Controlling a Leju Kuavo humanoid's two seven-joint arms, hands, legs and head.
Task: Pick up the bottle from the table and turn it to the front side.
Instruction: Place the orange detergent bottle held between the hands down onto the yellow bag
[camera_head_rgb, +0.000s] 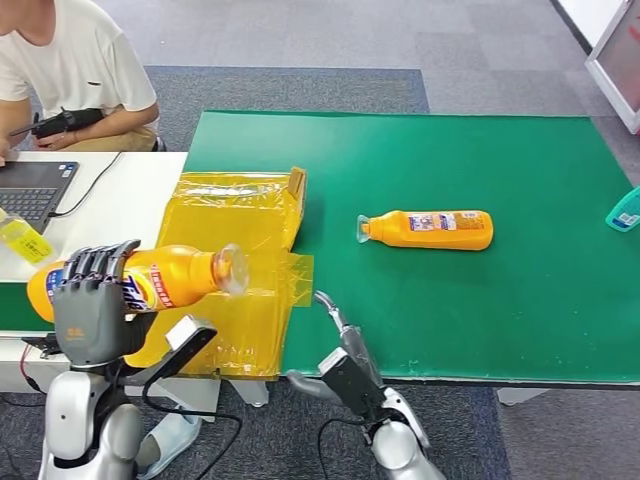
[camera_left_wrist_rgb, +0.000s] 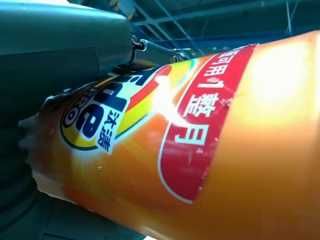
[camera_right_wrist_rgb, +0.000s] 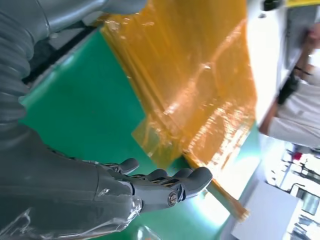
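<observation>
The left hand (camera_head_rgb: 90, 305) grips an orange plastic detergent bottle (camera_head_rgb: 162, 278) held sideways above the yellow film-wrapped box (camera_head_rgb: 249, 215), its glossy label showing a blue-and-yellow logo and a red panel with white Chinese characters. A second orange bottle (camera_head_rgb: 428, 229) with a printed label lies on its side on the green table (camera_head_rgb: 453, 150). The right hand (camera_head_rgb: 343, 340) hovers at the table's near edge, fingers extended and holding nothing.

Office: carpet floor (camera_head_rgb: 302, 40), laptop (camera_head_rgb: 30, 190)
</observation>
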